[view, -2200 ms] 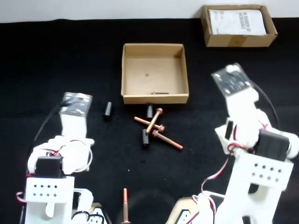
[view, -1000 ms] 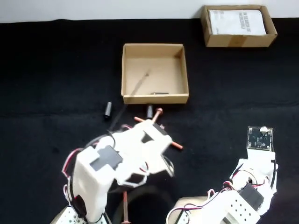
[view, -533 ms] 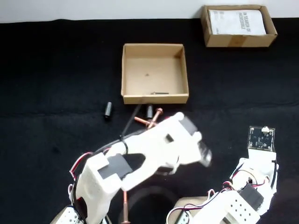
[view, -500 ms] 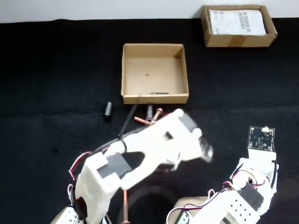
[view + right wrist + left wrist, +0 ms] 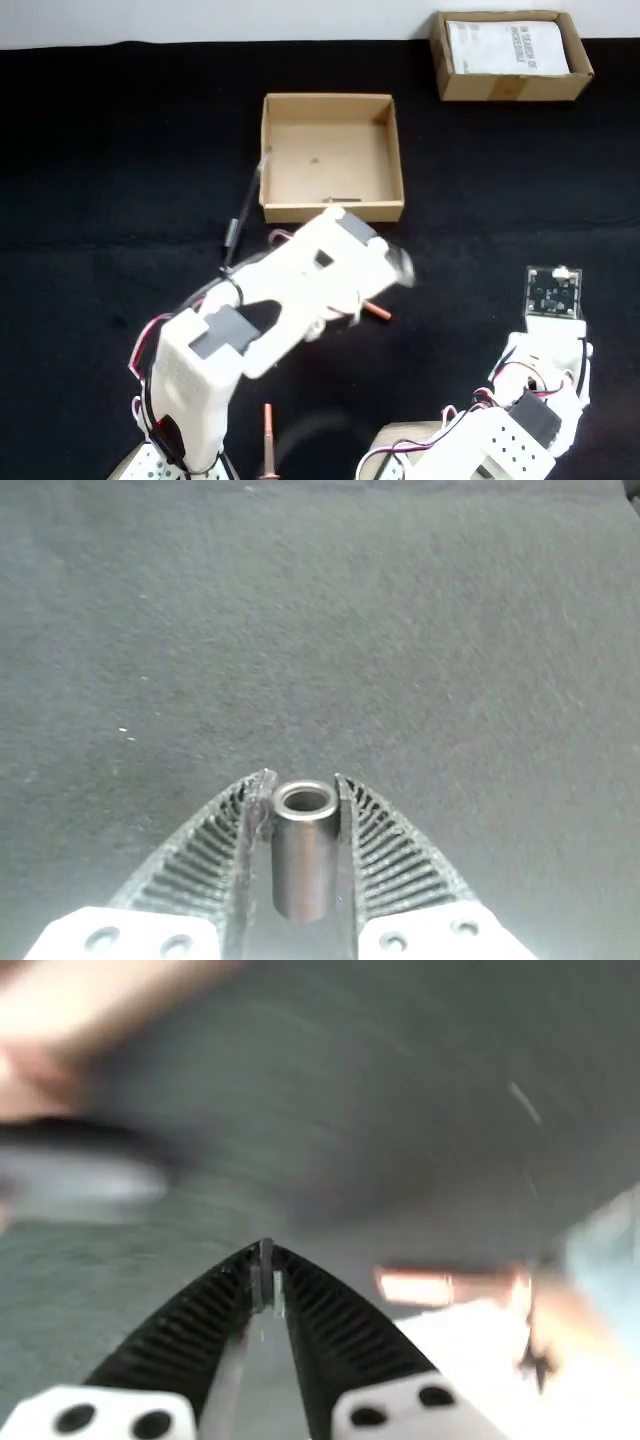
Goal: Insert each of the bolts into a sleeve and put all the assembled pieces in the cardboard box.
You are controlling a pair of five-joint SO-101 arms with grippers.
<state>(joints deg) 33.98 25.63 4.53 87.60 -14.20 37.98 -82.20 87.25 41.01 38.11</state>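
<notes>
Assembly is judged barely begun: the right gripper's (image 5: 302, 782) fingers pinch one sleeve (image 5: 304, 860) upright above the bench (image 5: 100, 150), the left gripper's (image 5: 266, 1265) fingers are pressed together, empty, over a loose bolt (image 5: 377, 311) just near of the cardboard box (image 5: 330, 212), whose one small item cannot be identified.

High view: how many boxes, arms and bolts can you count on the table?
Boxes: 2
Arms: 2
Bolts: 2 showing, one with just its end sticking out from under an arm
Total: 6
</notes>
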